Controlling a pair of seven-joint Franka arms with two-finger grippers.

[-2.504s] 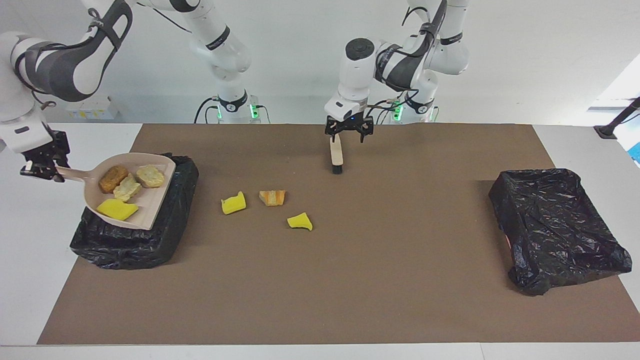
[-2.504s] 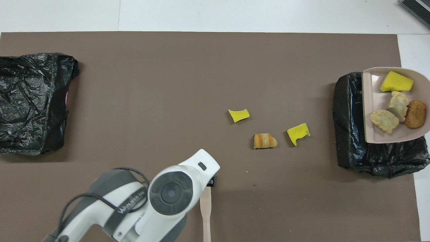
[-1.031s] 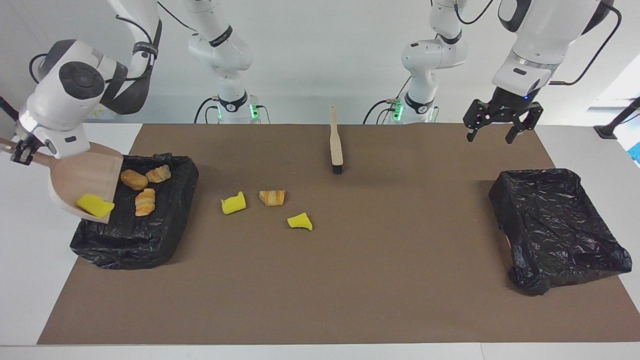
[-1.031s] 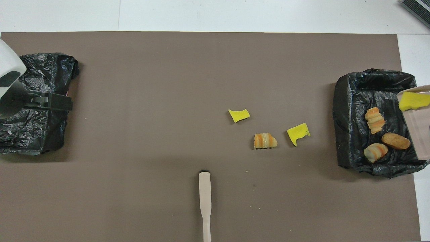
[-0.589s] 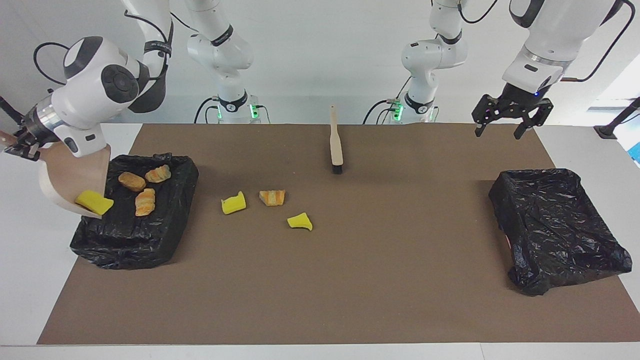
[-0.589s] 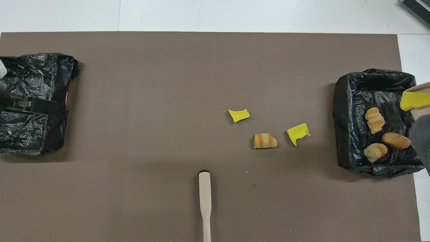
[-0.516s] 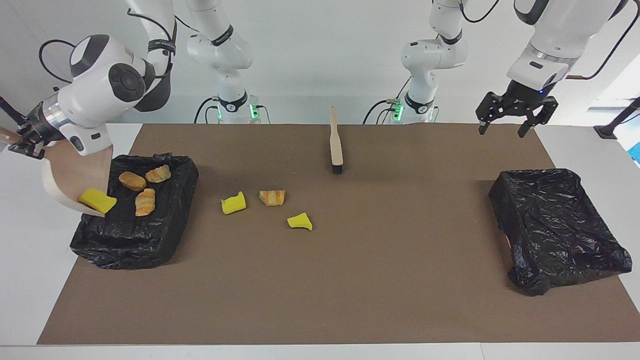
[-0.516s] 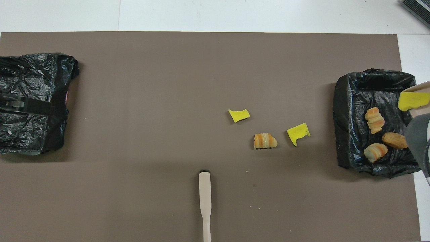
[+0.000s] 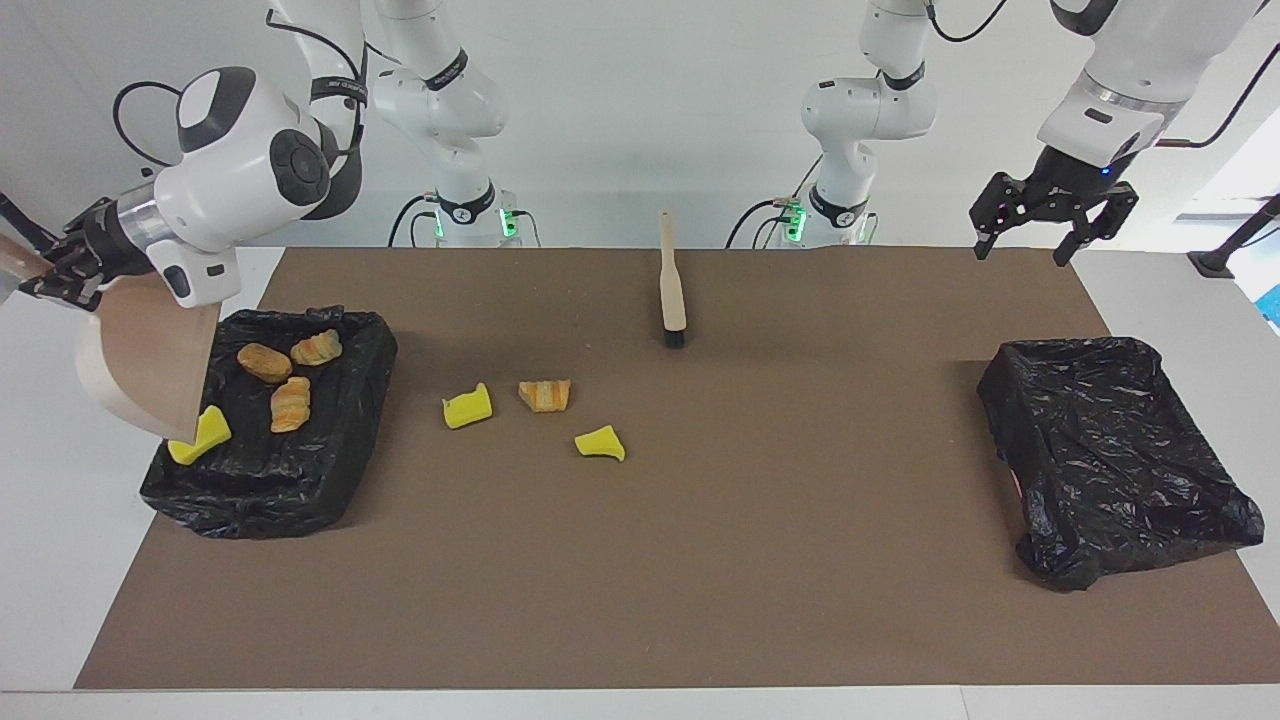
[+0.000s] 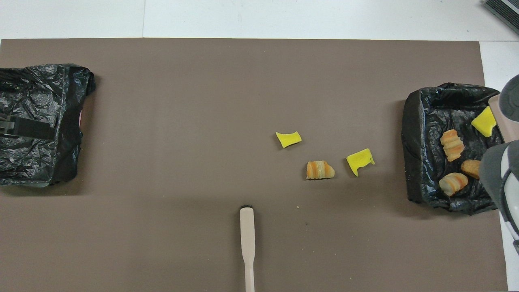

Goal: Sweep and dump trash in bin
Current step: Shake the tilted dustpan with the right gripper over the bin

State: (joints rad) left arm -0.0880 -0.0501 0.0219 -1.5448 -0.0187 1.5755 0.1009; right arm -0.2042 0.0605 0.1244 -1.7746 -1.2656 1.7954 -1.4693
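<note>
My right gripper [image 9: 48,276] is shut on the handle of the beige dustpan [image 9: 150,365], which tilts steeply over the black-lined bin [image 9: 300,505] at the right arm's end of the table. A yellow trash piece [image 9: 200,437] drops off the pan's lip into the bin, where three pastry lumps [image 10: 452,144] lie. Three more trash pieces sit on the brown mat: a yellow one [image 9: 467,406], a pastry [image 9: 545,394] and another yellow one [image 9: 600,443]. The beige brush [image 9: 672,290] lies loose nearer the robots. My left gripper [image 9: 1050,222] hangs open and empty in the air.
A second black-lined bin [image 9: 1120,450] sits at the left arm's end of the table, with the left gripper high above it. The brown mat [image 9: 700,560] covers most of the table.
The dustpan has tipped steeper and the yellow piece has slid off its lip toward the bin. The left gripper has drifted up and toward its own end of the table.
</note>
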